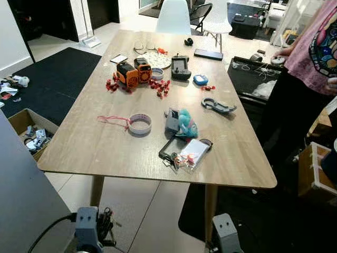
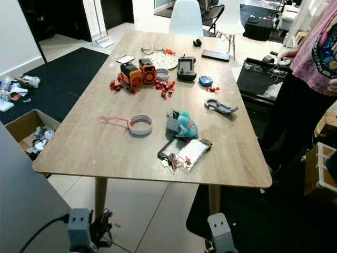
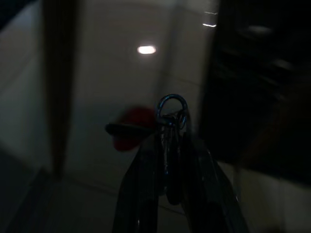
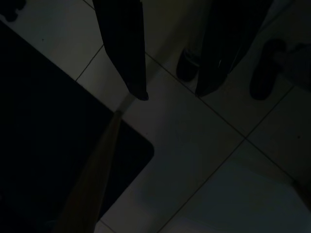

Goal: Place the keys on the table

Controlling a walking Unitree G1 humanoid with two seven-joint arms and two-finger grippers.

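Nearest, down below the edge of the surface (image 1: 95,153), both arms hang low. In the dim left wrist view the left gripper (image 3: 170,160) is clamped on the keys (image 3: 171,126), its fingers pressed close on either side of the bunch with the ring standing up above the tips. So the keys are in the robot's hold, under the level of the tabletop and not yet on it. The right gripper (image 4: 170,92) points at the tiled floor with its fingers spread apart and nothing between them.

Further out, the near part of the surface carries a clear card pouch (image 1: 189,153), a teal plush toy (image 1: 185,124) and a roll of tape (image 1: 140,124); an orange toy (image 1: 134,72) sits well beyond. A person (image 1: 310,58) stands by the right side.

The step in hand looks like the carry, before the placing. The next move calls for raising the left arm over the near left stretch of bare wood, lowering the keys onto it, then parting the fingers.
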